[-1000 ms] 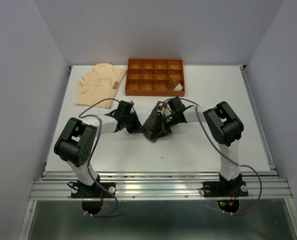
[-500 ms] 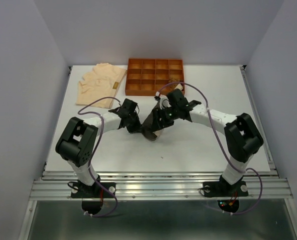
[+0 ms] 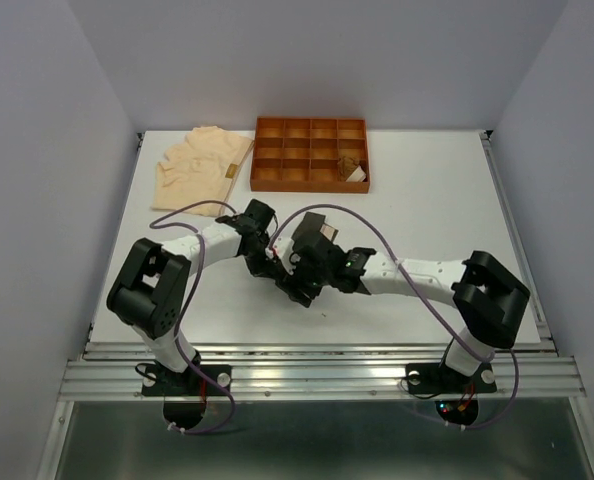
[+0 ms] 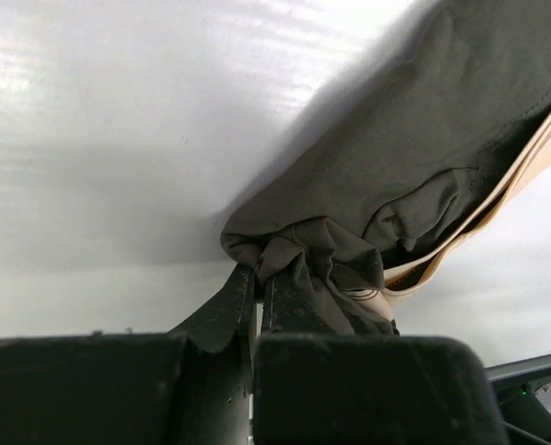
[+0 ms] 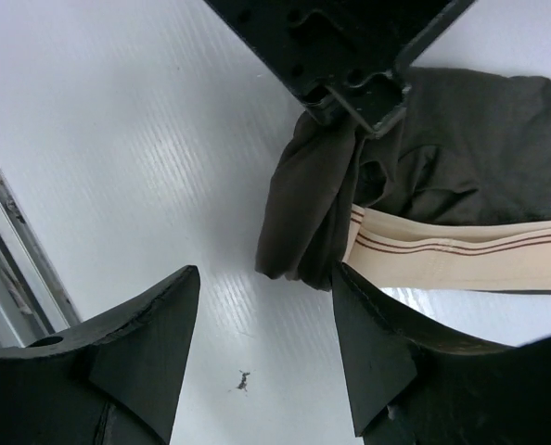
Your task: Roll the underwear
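“Reading any brand on the dark underwear (image 5: 480,139)?”

“No writing I can make out. The right wrist view shows its cream waistband (image 5: 461,246) with two thin dark-red stripes running along it. From the left wrist that band is only a pale edge under the grey folds.”

“Who has hold of it?”

“The left gripper (image 4: 259,295) is clenched on a bunched corner. Both wrist views show cloth squeezed between its closed fingers. The right gripper (image 5: 264,278) is released, jaws wide apart, just beside the loose end and holding nothing.”

“Where is it?”

“Near the middle of the white table (image 3: 417,200), between the two wrists. I cannot tell whether the pinched end is lifted. Overhead, the arms cover most of it.”

“What does overhead add?”

“The peach underwear (image 3: 199,165) spread flat at the far left, with a small darker patch on its right edge, too small to read. Just beside it stands the orange-brown tray (image 3: 297,187), and a rolled rust-brown underwear (image 3: 352,170) sits in its rightmost column. Both overhead and the right wrist show a small dark speck (image 5: 242,378) on the table.”
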Robot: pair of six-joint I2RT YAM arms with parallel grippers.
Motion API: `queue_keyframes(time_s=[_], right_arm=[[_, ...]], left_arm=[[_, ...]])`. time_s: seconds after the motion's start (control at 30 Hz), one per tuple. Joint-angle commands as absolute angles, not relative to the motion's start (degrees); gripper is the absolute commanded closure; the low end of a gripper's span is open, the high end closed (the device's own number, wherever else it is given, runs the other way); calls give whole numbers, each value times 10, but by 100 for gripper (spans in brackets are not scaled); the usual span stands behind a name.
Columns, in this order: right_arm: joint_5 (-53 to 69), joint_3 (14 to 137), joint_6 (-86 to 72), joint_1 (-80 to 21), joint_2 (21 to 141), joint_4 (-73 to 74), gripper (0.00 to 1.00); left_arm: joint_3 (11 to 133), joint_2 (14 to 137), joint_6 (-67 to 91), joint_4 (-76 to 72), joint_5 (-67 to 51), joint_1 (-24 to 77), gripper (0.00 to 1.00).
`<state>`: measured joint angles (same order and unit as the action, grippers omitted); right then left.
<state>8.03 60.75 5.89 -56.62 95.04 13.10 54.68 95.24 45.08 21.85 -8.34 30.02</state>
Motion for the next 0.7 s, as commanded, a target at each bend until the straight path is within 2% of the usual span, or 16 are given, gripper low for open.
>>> queue_keyframes(time_s=[0.0, 0.4, 0.67], right_arm=[[14, 602, 134, -610, 940, 78, 35], [-68, 602, 192, -696, 956, 64, 37], [-99, 620, 205, -710, 993, 82, 38]], left_arm=[[548, 933, 447, 317, -78, 304, 100], [552, 944, 442, 346, -100, 304, 100], [556, 947, 441, 352, -103, 305, 100]])
